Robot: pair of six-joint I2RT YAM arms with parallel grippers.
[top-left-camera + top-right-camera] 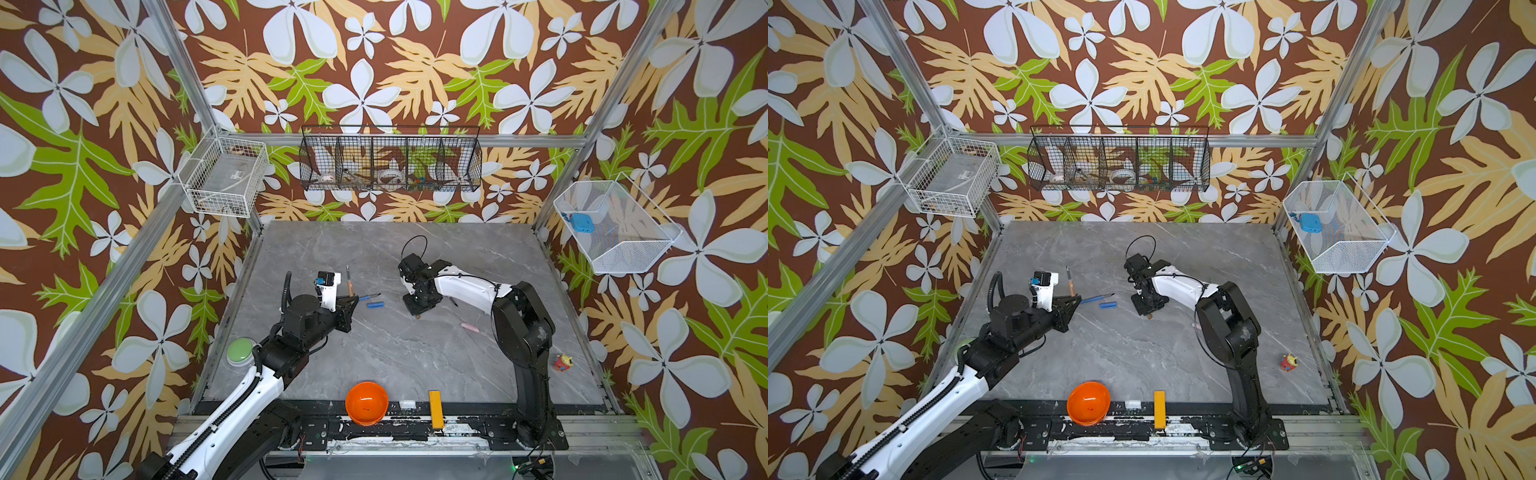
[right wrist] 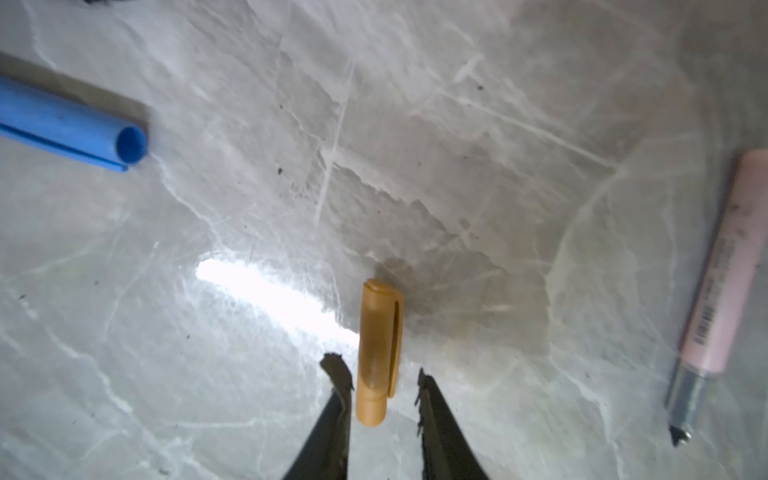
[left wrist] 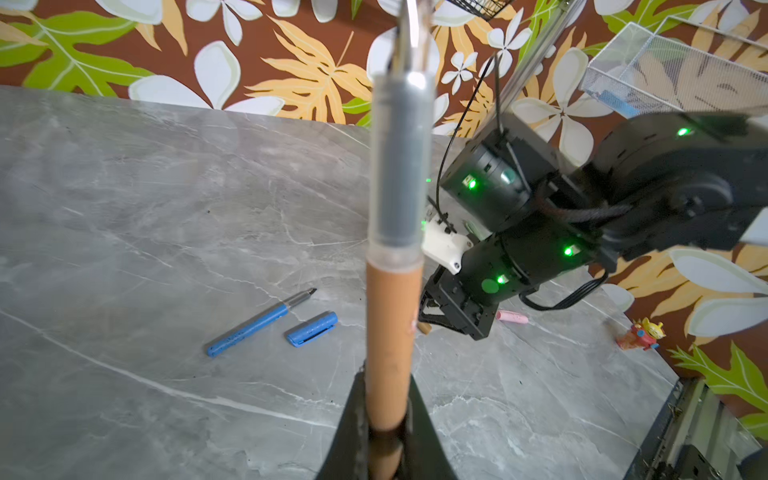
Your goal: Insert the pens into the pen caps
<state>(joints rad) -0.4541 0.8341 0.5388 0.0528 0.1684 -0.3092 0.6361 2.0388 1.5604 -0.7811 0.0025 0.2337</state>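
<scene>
though your left gripper [image 3: 388, 415] clamps the brown pen [image 3: 390, 332], your right gripper [image 2: 380, 386] straddles the brown cap [image 2: 380, 340] unclenched. no pen in view looks capped yet.

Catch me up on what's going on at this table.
The left gripper holds the brown pen clamped by its barrel, tip pointing away. The right gripper is down at the table with open jaws either side of the brown cap, not yet gripping it. The blue pen and blue cap lie apart nearby, and a pink pen lies uncapped.
</scene>
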